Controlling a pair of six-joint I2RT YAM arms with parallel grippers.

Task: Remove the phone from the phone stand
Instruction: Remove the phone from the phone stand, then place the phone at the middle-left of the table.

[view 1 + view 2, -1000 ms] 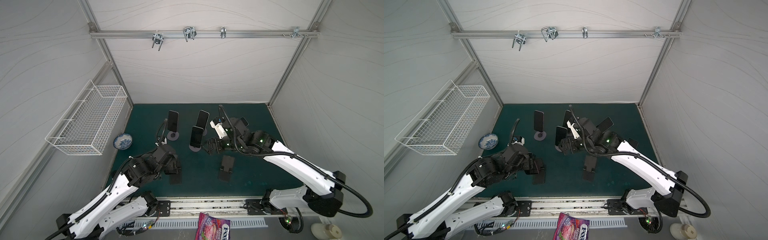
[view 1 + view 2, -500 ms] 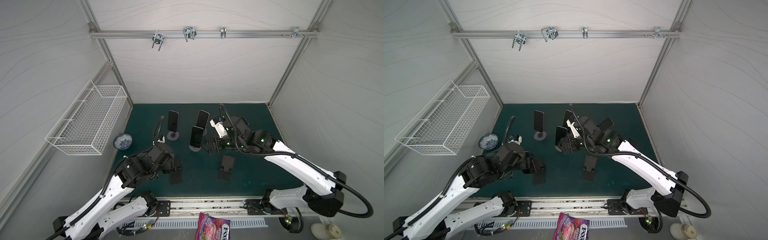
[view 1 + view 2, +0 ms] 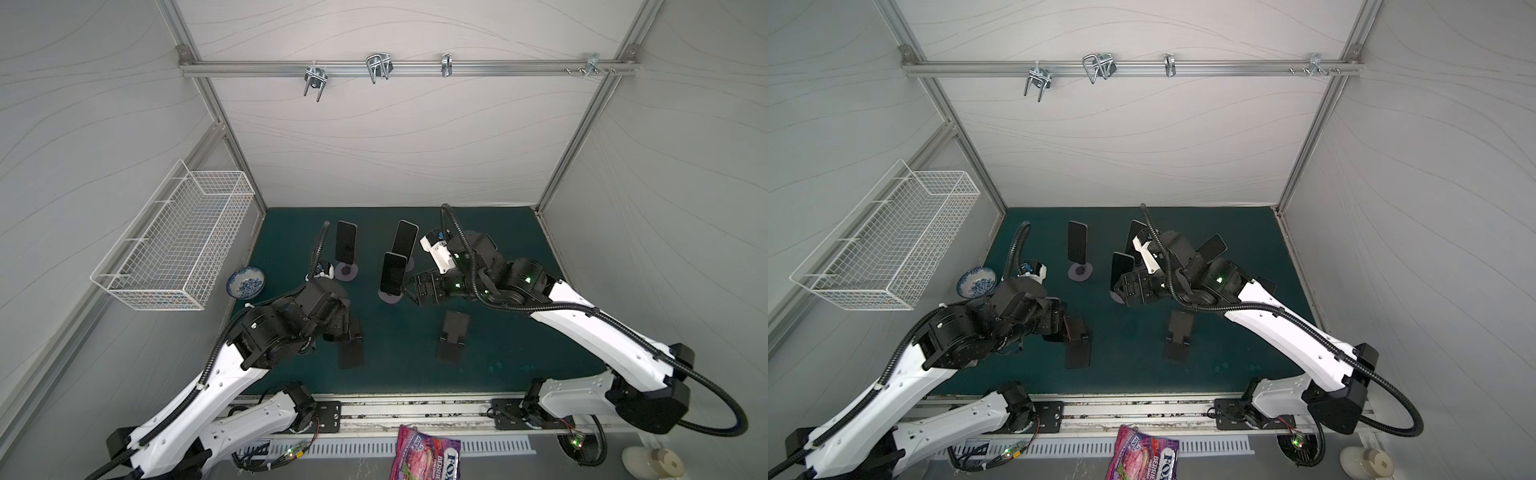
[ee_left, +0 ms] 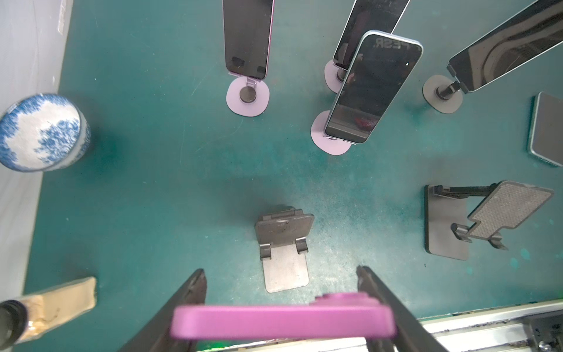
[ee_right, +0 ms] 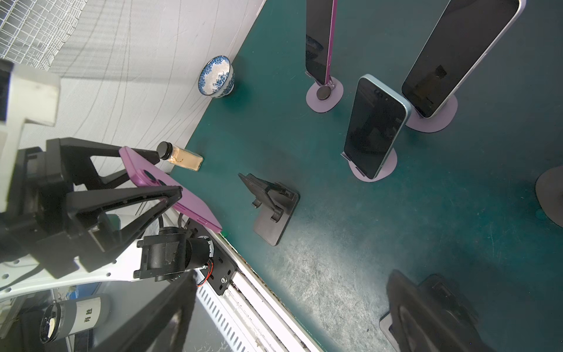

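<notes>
Status, front of cell first. Left gripper (image 4: 280,270) is clenched on the slim magenta phone (image 4: 280,323). Its fingers (image 4: 182,300) pinch the 2 long edges, which leaves the flat faces and the camera bump (image 5: 150,177) free.

The phone hangs over the green mat (image 4: 182,183) near the front rail (image 3: 415,409). It's apart from the small black folding stand (image 4: 285,243) just beyond it, and the stand's 2 hooks (image 4: 265,251) are bare.

My read: removal is basically done for this unit, and only the set-down is left. The phone sits tilted in the right wrist view, so it probably needs levelling before release or it lands on a corner.

A second black stand with a mesh-textured plate (image 4: 447,225) sits beside the first, also empty.

Mid-mat, the right gripper (image 5: 292,275) is released, jaws wide with nothing between them. It hovers just beside the blue-edged phone (image 3: 392,272), which leans on a lilac round-base stand (image 5: 387,170). It's likely staged for that one, since the wide opening suits the phone's width. No contact as far as I can tell.

Farther back, 1 purple-edged phone (image 3: 345,247) and 1 pale-edged phone (image 3: 405,239) stand on similar post stands, leaned back so the lip carries them. A blue-and-white ceramic bowl (image 3: 246,282) sits at the mat's left edge, well apart from the work.
</notes>
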